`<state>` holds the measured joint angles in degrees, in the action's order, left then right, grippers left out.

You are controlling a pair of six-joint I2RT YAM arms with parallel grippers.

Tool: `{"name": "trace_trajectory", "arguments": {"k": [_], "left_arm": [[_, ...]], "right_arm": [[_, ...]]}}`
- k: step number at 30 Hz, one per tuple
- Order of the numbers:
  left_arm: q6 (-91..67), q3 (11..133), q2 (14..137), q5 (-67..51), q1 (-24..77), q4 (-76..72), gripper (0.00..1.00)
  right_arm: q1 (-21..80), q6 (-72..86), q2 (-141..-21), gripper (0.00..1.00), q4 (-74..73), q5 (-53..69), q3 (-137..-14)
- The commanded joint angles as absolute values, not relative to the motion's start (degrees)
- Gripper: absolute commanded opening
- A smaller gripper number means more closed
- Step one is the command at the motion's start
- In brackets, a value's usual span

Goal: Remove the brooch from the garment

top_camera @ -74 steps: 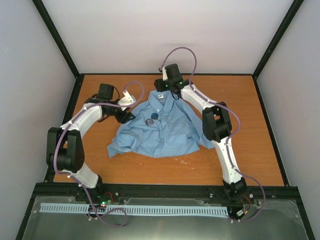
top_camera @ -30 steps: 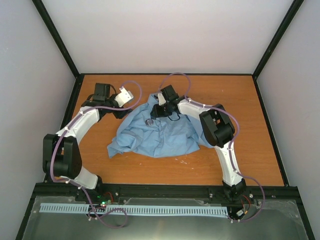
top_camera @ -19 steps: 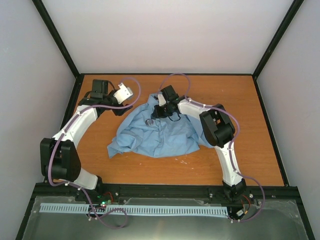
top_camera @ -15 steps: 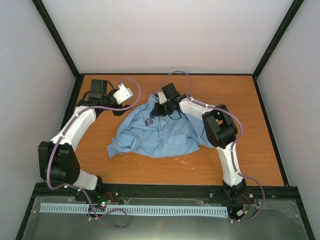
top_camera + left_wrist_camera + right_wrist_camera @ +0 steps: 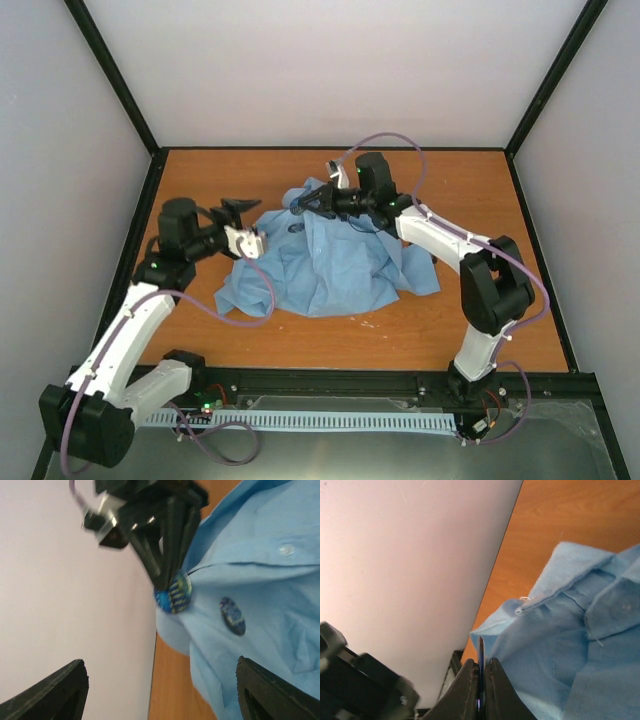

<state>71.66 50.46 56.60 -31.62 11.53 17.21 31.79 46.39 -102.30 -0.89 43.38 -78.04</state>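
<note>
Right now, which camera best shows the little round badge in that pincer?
The left wrist view: the brooch faces it, blue patterned face plain, held by the right pincer. The right wrist view shows only its thin dark edge. From the top it is too small to make out.

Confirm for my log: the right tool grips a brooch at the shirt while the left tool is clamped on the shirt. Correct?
No. The left tool is open, holding nothing; the left wrist view shows its fingers spread wide. The right tool does grip a brooch at the shirt.
</note>
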Motion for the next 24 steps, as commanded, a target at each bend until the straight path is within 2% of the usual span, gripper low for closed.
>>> {"name": "trace_trajectory", "arguments": {"k": [1, 10, 15, 24], "left_arm": [[81.41, 40.28, 51.72, -31.52, 16.52, -1.41, 0.80], [88.78, 25.29, 48.45, -32.76, 20.62, -18.95, 0.77], [89.70, 21.02, 50.32, -32.10, 22.25, -34.59, 0.71], [89.18, 21.76, 49.10, -32.74, 22.76, -33.49, 0.51]], "right_arm": [[33.00, 59.82, -98.88, 0.03, 11.01, 48.40, -72.34], [34.64, 65.95, -93.31, 0.03, 17.72, 48.06, -62.70], [36.18, 68.33, -92.79, 0.03, 21.15, 47.67, -60.66], [38.08, 69.97, -93.52, 0.03, 22.81, 46.31, -60.67]]}}
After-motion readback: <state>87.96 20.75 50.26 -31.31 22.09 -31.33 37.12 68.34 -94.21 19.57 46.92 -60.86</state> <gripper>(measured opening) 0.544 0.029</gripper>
